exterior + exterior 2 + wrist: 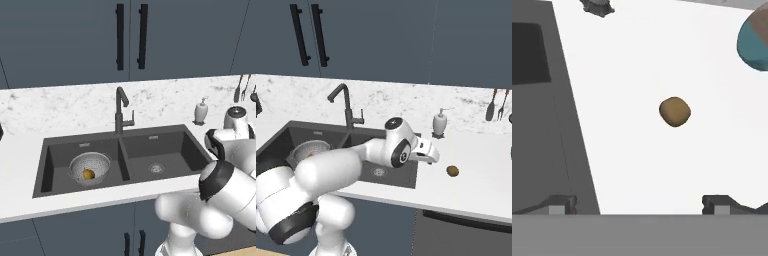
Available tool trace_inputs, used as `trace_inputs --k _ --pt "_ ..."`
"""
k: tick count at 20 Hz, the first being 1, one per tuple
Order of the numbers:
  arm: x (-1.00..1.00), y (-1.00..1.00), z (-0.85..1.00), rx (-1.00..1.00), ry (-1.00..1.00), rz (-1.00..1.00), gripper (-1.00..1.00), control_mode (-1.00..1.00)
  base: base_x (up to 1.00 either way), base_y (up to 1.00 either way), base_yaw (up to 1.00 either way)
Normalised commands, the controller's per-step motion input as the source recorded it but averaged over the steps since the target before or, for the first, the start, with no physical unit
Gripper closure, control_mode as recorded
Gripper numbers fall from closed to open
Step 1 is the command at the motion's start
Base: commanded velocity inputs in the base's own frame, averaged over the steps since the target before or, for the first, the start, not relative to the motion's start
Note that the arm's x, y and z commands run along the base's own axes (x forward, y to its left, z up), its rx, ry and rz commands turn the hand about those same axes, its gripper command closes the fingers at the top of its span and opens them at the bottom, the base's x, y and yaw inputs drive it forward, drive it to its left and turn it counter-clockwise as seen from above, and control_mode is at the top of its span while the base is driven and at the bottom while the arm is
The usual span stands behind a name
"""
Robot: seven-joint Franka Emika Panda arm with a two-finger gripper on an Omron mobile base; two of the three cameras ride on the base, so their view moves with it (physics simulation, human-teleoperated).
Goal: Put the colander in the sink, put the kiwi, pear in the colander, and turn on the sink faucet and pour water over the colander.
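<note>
Colander: the round silver-grey perforated metal colander (90,167) sits in the left basin of the large dark grey double-basin sink (165,145).
Colander contents: the small golden yellow-orange pear (88,174) lies on its bottom; I see nothing else in it.
Right basin: only its round metal drain (156,168).
Kiwi: the small dull brown oval kiwi (675,111) lies alone on the white desk (481,170), right of the sink and apart from its rim.
Writing: I can read no brand, label or lettering on anything.
My tool: my tool (637,202) hangs over the desk by the sink's right edge, jaws spread wide and holding nothing; the kiwi lies ahead of it, between the lines of the two fingertips (559,204).
Faucet: the tall dark grey metal faucet (121,111) with bent spout stands behind the divider between the basins.
Nearby: a white soap dispenser (440,122) stands behind the sink's right corner; dark utensils (496,104) hang on the marble wall; a teal round object (754,42) sits beyond the kiwi, partly cut off.
In the way: nothing lies between my tool and the kiwi.
</note>
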Motion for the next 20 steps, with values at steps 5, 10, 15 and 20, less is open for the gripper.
trace_inputs --k 5,10,15,20 --pt "0.01 -0.62 0.04 0.03 0.08 0.0 -1.0 -1.0 0.0 0.0 0.0" --pt "0.0 -0.37 0.0 0.08 0.09 0.0 -1.0 -1.0 0.0 0.0 0.0" --pt "0.05 -0.19 -0.05 0.09 0.02 0.0 -1.0 -1.0 0.0 0.0 0.0" --pt "0.11 -0.16 -0.11 0.07 0.02 0.0 -1.0 -1.0 0.0 0.0 0.0"
